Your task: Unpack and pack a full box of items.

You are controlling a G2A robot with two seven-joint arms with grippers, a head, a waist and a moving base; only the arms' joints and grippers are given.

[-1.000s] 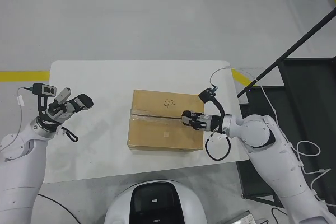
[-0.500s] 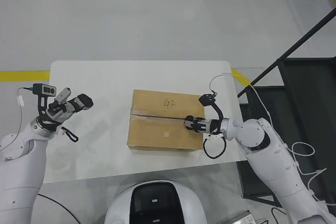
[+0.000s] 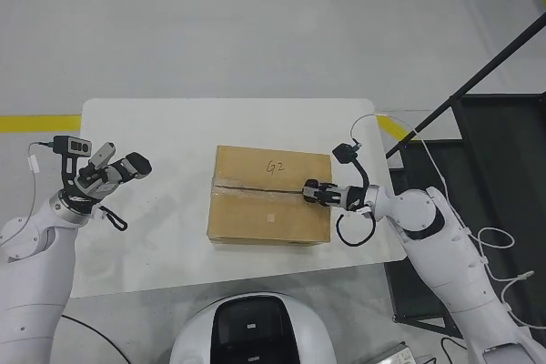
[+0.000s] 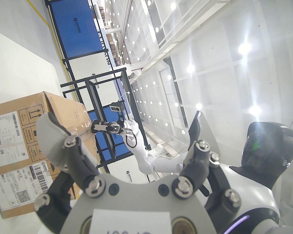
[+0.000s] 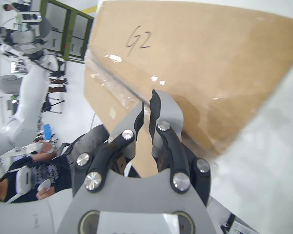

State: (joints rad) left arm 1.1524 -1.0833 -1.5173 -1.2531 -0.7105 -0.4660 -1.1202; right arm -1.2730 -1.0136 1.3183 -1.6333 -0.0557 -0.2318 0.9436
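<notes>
- Cardboard box (image 3: 269,195): closed, flaps taped along a clear tape seam (image 5: 117,83), lying flat at the middle of the white table (image 3: 164,127), nearer the table's right edge than its left; handwritten mark on the top flap
- Right gripper (image 5: 147,101): fingers drawn almost together with only a thin slit between them, tips at the right end of the seam on the box top; nothing seen between the pads
- Left gripper (image 3: 138,166): fingers spread wide and holding nothing, raised over the left part of the table, well apart from the box
- Printed labels (image 4: 12,132): on the box side that faces the left arm
- Black metal rack (image 3: 500,164): on the floor just beside the table, on the right arm's side
- Yellow floor line (image 3: 27,123): beyond the table's left corner
- Hidden: box contents, under the shut flaps
- Unclear: whether the right fingertips touch the tape or stand just above it
</notes>
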